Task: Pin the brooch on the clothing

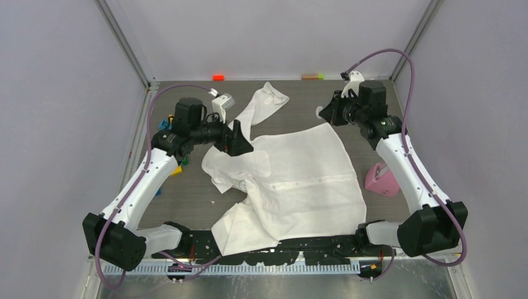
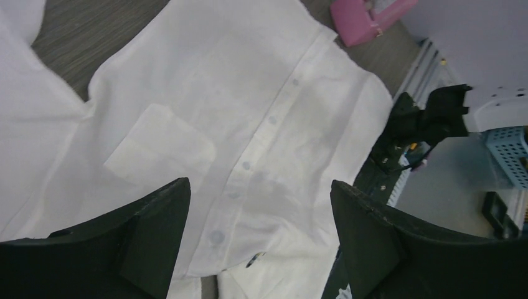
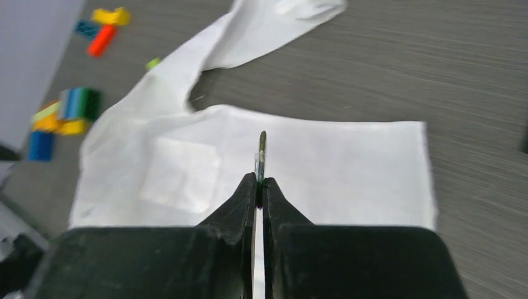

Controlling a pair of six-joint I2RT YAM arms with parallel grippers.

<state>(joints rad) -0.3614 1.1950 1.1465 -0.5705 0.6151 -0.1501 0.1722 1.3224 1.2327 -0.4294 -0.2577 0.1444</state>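
Note:
The clothing (image 1: 299, 177) is a white button-up shirt spread crumpled over the middle of the table, one sleeve reaching toward the back. My left gripper (image 1: 240, 140) hovers over its upper left part; in the left wrist view the gripper (image 2: 260, 187) is open above the button placket, with the chest pocket (image 2: 159, 149) to the left. My right gripper (image 1: 325, 114) is at the shirt's far right corner. In the right wrist view the gripper (image 3: 261, 180) is shut on the brooch (image 3: 262, 149), a thin flat piece seen edge-on, above the shirt (image 3: 324, 168).
A pink case (image 1: 381, 180) lies right of the shirt. Coloured bricks (image 1: 171, 124) sit by the left arm, and small blocks (image 1: 218, 77) line the back edge. A small dark multi-coloured bit (image 2: 255, 258) peeks from under the placket. A blue basket (image 2: 510, 156) stands off the table.

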